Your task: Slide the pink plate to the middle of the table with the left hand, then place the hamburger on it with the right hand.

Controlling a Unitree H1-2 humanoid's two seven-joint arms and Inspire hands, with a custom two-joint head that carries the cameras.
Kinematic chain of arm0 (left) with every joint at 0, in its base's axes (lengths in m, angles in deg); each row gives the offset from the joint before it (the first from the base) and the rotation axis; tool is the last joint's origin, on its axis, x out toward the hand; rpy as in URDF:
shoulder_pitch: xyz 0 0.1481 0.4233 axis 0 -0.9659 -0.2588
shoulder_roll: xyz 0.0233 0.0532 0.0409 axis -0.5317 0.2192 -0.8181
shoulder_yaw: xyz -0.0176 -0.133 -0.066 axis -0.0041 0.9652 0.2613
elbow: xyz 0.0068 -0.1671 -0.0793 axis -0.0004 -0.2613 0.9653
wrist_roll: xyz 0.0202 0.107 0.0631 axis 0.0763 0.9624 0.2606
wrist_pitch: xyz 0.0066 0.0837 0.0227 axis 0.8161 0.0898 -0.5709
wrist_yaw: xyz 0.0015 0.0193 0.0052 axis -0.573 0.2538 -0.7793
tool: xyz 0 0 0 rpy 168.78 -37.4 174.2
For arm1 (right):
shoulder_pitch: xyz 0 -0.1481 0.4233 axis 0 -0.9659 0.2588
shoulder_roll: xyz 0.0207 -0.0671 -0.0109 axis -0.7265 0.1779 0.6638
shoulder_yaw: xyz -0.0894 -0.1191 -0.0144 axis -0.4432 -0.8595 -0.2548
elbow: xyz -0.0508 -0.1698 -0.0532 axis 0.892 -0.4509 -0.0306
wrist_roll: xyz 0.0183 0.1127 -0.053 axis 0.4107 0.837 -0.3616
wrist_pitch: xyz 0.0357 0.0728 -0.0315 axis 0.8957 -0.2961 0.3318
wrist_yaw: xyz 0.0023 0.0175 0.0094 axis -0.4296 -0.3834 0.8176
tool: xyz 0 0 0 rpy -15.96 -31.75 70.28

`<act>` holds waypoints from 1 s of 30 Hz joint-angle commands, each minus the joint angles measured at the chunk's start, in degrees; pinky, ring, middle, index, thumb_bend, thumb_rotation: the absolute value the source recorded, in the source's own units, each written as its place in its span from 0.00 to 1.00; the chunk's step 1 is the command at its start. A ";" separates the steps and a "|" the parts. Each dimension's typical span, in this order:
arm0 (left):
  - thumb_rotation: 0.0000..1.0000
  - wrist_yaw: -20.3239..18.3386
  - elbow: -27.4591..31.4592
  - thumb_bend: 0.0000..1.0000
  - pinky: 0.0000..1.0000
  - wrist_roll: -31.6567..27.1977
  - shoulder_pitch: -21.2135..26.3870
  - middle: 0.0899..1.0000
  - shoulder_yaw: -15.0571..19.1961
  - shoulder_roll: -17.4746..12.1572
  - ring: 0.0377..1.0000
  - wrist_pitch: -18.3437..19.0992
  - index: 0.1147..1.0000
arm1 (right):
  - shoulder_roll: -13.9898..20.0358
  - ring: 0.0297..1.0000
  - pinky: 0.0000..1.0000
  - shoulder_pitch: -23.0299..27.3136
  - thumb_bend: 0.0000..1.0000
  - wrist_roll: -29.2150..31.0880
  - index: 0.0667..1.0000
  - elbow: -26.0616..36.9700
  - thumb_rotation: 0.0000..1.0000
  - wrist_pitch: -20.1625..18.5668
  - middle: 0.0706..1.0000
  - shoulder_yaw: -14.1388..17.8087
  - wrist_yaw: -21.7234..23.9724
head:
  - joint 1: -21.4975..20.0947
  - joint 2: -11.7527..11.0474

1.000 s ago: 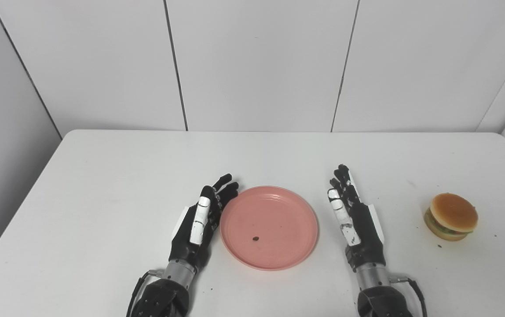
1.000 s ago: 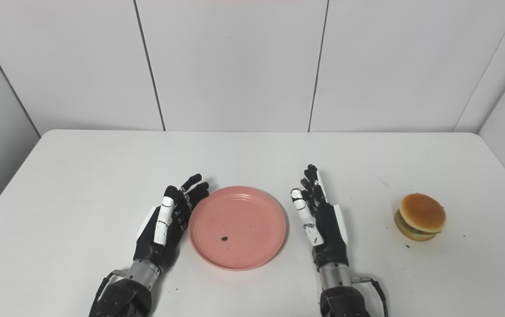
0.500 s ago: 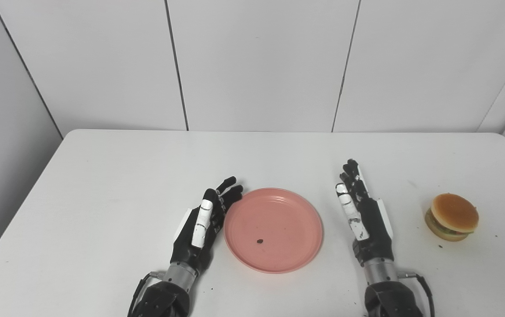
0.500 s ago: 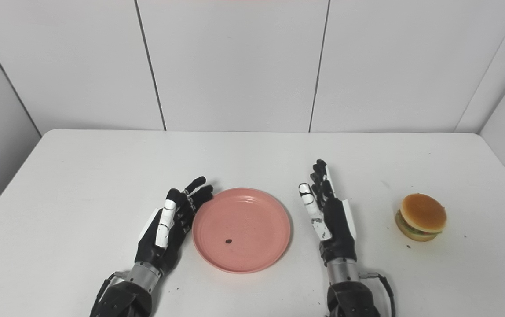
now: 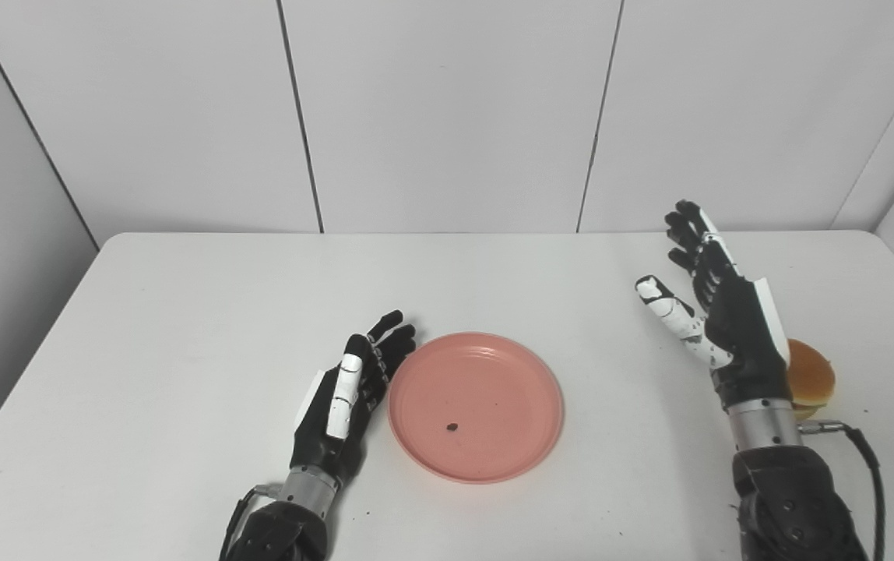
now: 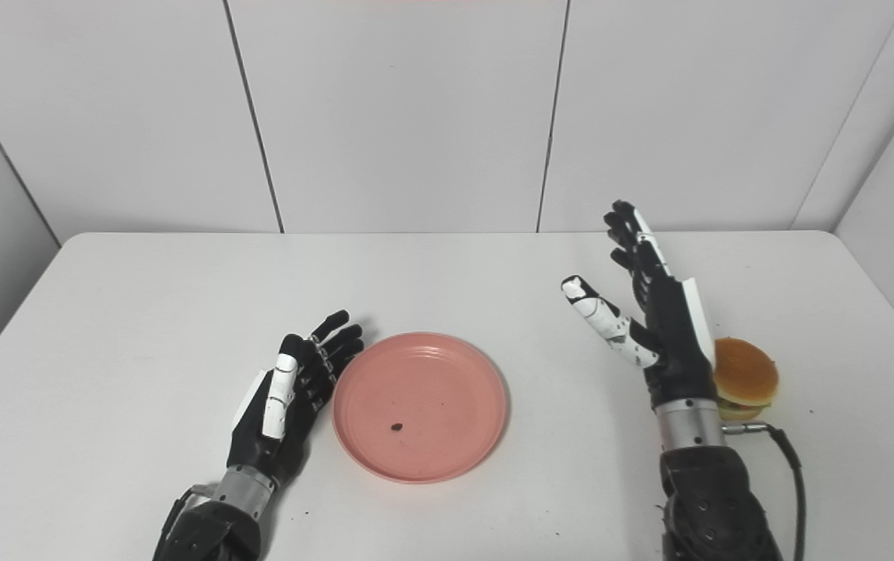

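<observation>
Our right robot hand (image 5: 727, 319) is hanging raised above the counter (image 5: 182, 312), released, with fingers spread upward and the thumb angled out to the left, grasping nothing. It is partly covering the hamburger (image 5: 809, 380), which is sitting on the counter just behind and to the right of the wrist, near the right edge. We are seeing only part of its bun and a sliver of filling past the wrist.

Our left robot hand (image 5: 342, 397) is lying low on the counter, also released, fingers extended and apart. Its fingertips are sitting just beside the left rim of the pink plate (image 5: 494, 460); whether they are touching the rim we cannot tell. The plate is lying flat at about the middle of the counter's width, toward the near side, with a small dark speck (image 5: 452, 426) on its surface and nothing else on it.

We are judging the sliding step to be about finished and the hamburger step to be beginning. The next move is calling for the right robot hand to come down and around the hamburger, close on its sides gently enough not to squash it, then carry it left and set it on the plate.
</observation>
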 commanded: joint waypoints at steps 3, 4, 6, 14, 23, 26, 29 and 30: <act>0.94 0.90 -1.39 0.68 0.91 -0.48 -0.38 0.86 0.83 0.91 0.88 -1.69 0.83 | 0.55 0.89 0.82 0.93 0.66 -0.43 0.91 3.04 0.62 -1.11 0.90 1.08 -0.51 | 0.06 -0.26; 0.94 0.90 -1.62 0.69 0.92 -0.47 -0.43 0.86 0.93 1.06 0.89 -2.26 0.83 | 0.76 0.89 0.83 0.92 0.66 -0.82 0.91 3.15 0.62 -1.21 0.90 1.17 -0.52 | 0.05 -0.31; 0.93 0.54 -2.27 0.68 0.93 -0.66 -0.47 0.89 1.18 1.27 0.92 -3.57 0.85 | 1.26 0.89 0.85 0.94 0.65 -1.56 0.91 3.16 0.62 -1.12 0.90 1.34 -0.52 | -0.03 -0.66; 0.90 0.00 -3.23 0.68 0.97 -1.17 -0.60 0.93 1.48 1.75 0.96 -4.52 0.91 | 3.98 0.88 0.86 1.27 0.71 -5.89 0.90 3.91 0.64 -3.32 0.89 3.27 -1.04 | -0.55 -0.63; 1.00 -0.97 -2.65 0.67 1.00 0.12 -1.09 0.99 -0.02 0.18 1.00 -3.92 0.97 | 10.07 0.88 0.83 0.96 0.72 -9.76 0.90 7.52 0.59 -10.31 0.89 3.88 2.06 | -4.34 -0.62; 1.00 -1.16 -2.75 0.66 1.00 -0.21 -1.00 0.99 0.15 -0.32 1.00 -3.88 0.97 | 11.29 0.86 0.81 1.18 0.76 -10.65 0.90 7.50 0.56 -11.54 0.89 3.85 2.51 | -5.26 -0.80; 0.96 -0.24 -3.31 0.66 1.00 -0.90 -0.68 0.97 1.21 -0.21 0.98 -3.85 0.94 | 13.02 0.88 0.82 1.21 0.76 -15.11 0.90 8.34 0.54 -15.41 0.88 2.68 4.13 | -7.20 -0.60; 0.95 -0.19 -3.54 0.66 1.00 -0.94 -0.53 0.96 1.41 -0.42 0.98 -3.91 0.94 | 13.38 0.89 0.83 1.27 0.77 -16.55 0.90 9.02 0.52 -17.18 0.89 2.09 4.95 | -7.80 -0.59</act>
